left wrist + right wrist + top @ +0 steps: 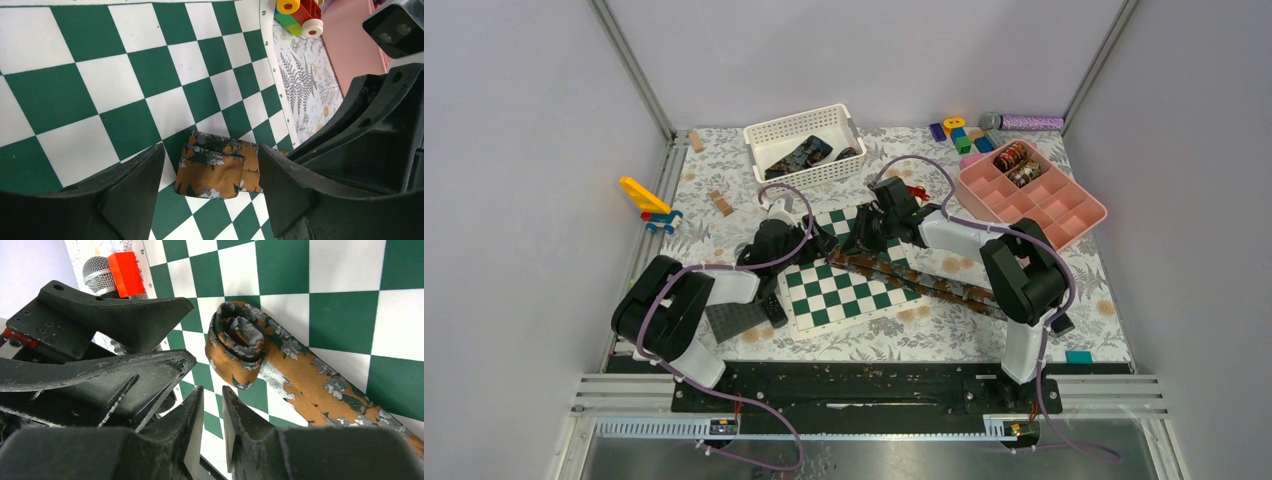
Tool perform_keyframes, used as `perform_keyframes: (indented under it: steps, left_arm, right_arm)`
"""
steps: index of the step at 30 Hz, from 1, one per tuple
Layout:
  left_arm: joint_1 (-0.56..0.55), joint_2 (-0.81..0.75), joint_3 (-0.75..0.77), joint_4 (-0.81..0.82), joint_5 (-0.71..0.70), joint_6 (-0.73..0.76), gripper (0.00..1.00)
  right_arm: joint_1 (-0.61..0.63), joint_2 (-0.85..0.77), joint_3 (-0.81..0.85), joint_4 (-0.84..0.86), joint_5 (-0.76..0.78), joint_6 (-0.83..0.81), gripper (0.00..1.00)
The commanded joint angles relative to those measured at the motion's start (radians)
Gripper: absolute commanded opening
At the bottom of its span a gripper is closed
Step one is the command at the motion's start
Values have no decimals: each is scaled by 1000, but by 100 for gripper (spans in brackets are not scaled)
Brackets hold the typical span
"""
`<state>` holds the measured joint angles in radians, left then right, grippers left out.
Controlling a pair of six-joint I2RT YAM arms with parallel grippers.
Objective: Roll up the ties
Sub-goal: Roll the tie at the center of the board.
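Note:
A brown-rust patterned tie (924,282) lies slantwise across the green-and-white chess mat (844,300), its far-left end wound into a small coil (239,342). In the left wrist view the coil (212,172) rests on the mat between my left gripper's (210,157) wide-open fingers, and neither finger touches it. My right gripper (212,392) hovers just beside the coil, jaws a narrow gap apart with only the mat showing between them. Seen from above, the left gripper (824,238) and the right gripper (861,240) meet at the coil.
At the back stands a white basket (804,150) holding dark ties. A pink compartment tray (1049,205) at the back right holds rolled ties (1014,160). Toy blocks (959,132), a microphone (1024,122), a yellow toy (649,200) and a grey plate (734,320) surround the mat.

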<state>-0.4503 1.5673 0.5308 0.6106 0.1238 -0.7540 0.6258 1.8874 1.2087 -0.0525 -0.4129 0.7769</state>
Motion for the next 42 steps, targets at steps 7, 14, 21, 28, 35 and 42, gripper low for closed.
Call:
perform_keyframes:
  steps: [7,14,21,28,35,42]
  left_arm:
    - [6,28,-30,126,57,-27,65]
    - [5,38,-29,130,69,-25,63]
    - [6,57,-29,142,81,-27,62]
    - [6,88,-28,165,93,-34,62]
    - [5,111,-25,188,109,-44,61]
    - [6,138,-35,229,121,-64,59]
  right_arm:
    - [6,52,44,14,22,16,26]
    - [6,77,51,9,59,25,26]
    - [3,81,48,-1,91,25,26]
    - [5,81,41,-9,96,25,26]
    - [4,79,32,-8,97,26,26]
    - [2,79,30,-8,96,25,26]
